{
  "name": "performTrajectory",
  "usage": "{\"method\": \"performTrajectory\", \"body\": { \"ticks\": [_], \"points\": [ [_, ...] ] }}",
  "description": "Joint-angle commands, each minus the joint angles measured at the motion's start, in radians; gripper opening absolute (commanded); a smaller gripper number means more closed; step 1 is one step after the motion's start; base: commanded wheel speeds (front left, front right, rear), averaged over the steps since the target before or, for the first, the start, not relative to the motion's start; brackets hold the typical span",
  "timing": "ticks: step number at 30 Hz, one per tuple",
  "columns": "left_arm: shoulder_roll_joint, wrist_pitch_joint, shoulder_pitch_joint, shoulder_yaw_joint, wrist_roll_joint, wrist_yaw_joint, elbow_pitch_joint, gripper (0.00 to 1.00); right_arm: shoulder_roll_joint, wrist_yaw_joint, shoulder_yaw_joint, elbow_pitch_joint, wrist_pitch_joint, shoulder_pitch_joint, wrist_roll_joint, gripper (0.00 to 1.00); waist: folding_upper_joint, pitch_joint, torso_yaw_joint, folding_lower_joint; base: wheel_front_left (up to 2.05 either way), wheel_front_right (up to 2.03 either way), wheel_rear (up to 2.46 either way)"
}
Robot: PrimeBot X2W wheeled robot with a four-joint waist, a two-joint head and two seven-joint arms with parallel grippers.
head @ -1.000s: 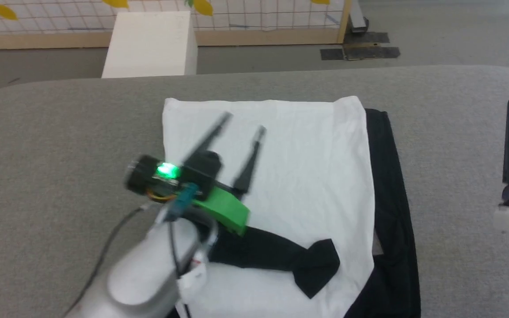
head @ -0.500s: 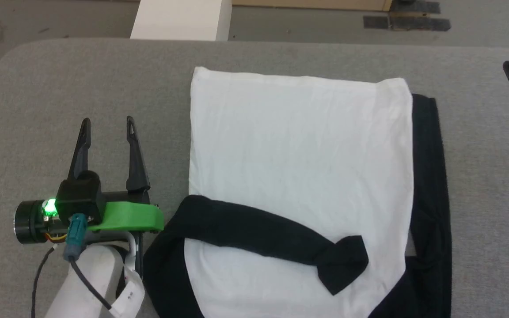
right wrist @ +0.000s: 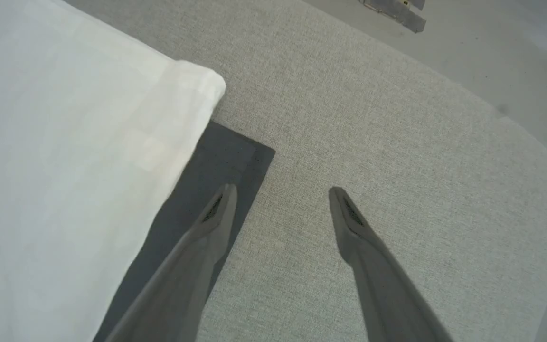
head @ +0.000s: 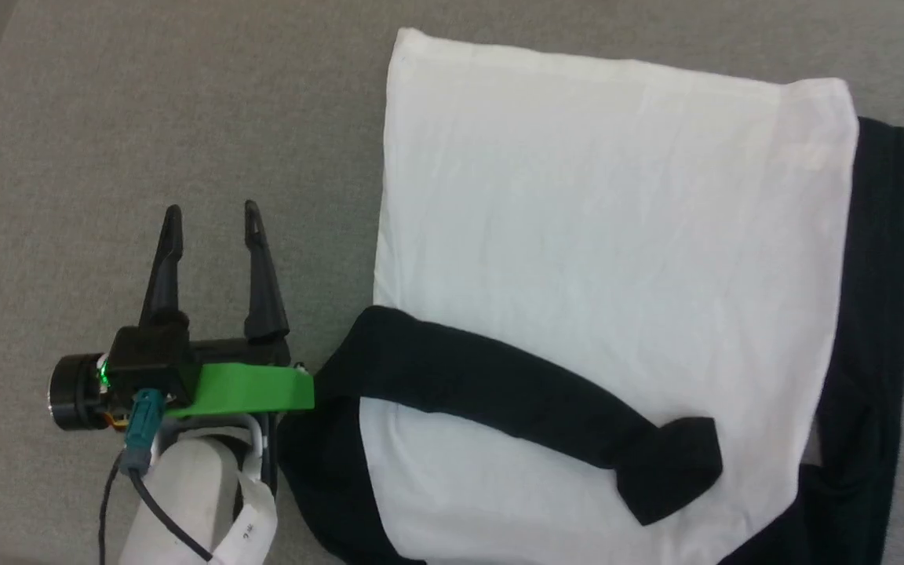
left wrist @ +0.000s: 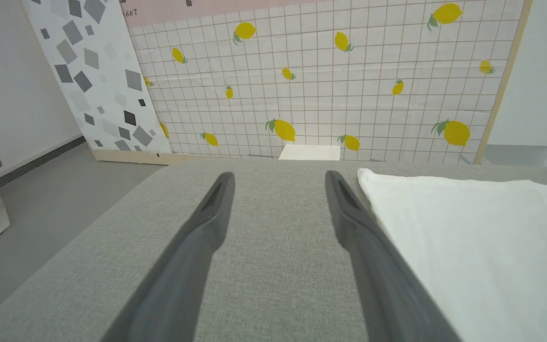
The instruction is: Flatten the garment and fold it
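My left gripper (head: pixel 213 208) hangs over the grey table (head: pixel 91 118), just left of the garment (head: pixel 601 227), fingers spread and empty, pointing far. My right gripper (right wrist: pixel 281 189) hovers at the garment's far right corner, fingers parted, holding nothing. The garment lies flat with one black sleeve (head: pixel 515 392) folded across its white body. Its near edge is cut off in the head view.
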Motion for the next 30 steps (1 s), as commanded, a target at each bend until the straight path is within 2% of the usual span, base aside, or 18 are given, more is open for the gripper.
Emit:
{"method": "performTrajectory", "body": {
  "ticks": [1, 5, 10, 11, 12, 17, 25, 30],
  "points": [
    [-0.014, -0.004, -0.021, 0.009, 0.016, -0.015, -0.003, 1.00, 0.012, -0.002, -0.007, 0.030, -0.006, -0.015, -0.015, 1.00, -0.0001, 0.081, 0.065, -0.0001, 0.00, 0.00, 0.00],
    [-0.039, -0.004, -0.045, 0.024, 0.032, -0.048, 0.001, 1.00, 0.027, -0.002, -0.002, 0.098, -0.029, -0.014, -0.046, 1.00, -0.0001, 0.112, 0.078, -0.0001, 0.00, 0.00, 0.00],
    [-0.054, -0.004, -0.051, 0.051, 0.051, -0.068, 0.009, 1.00, 0.047, -0.002, 0.026, 0.154, -0.056, 0.034, -0.022, 1.00, -0.0001, 0.111, 0.067, -0.0001, 0.00, 0.00, 0.00],
    [-0.056, -0.004, -0.052, 0.056, 0.055, -0.072, 0.013, 1.00, 0.047, -0.002, 0.039, 0.155, -0.058, 0.046, -0.008, 0.47, -0.0001, 0.105, 0.062, -0.0001, 0.00, 0.00, 0.00],
    [-0.057, -0.004, -0.050, 0.061, 0.058, -0.075, 0.016, 1.00, 0.045, -0.002, 0.054, 0.150, -0.062, 0.056, 0.004, 0.00, -0.0001, 0.098, 0.057, -0.0001, 0.00, 0.00, 0.00],
    [-0.058, -0.004, -0.028, 0.097, 0.076, -0.089, 0.029, 1.00, 0.011, -0.002, 0.082, 0.134, -0.174, 0.067, 0.032, 0.00, -0.0001, 0.039, 0.015, -0.0001, 0.00, 0.00, 0.00],
    [-0.052, -0.004, 0.035, 0.145, 0.092, -0.104, 0.039, 1.00, -0.041, -0.002, 0.035, 0.117, -0.473, 0.103, 0.027, 0.00, -0.0001, -0.080, -0.058, -0.0001, 0.00, 0.00, 0.00],
    [-0.051, -0.004, 0.081, 0.166, 0.099, -0.109, 0.034, 1.00, -0.056, -0.002, 0.000, 0.064, -0.617, 0.181, 0.005, 0.00, -0.0001, -0.145, -0.095, -0.0001, 0.00, 0.00, 0.00]
  ]
}}
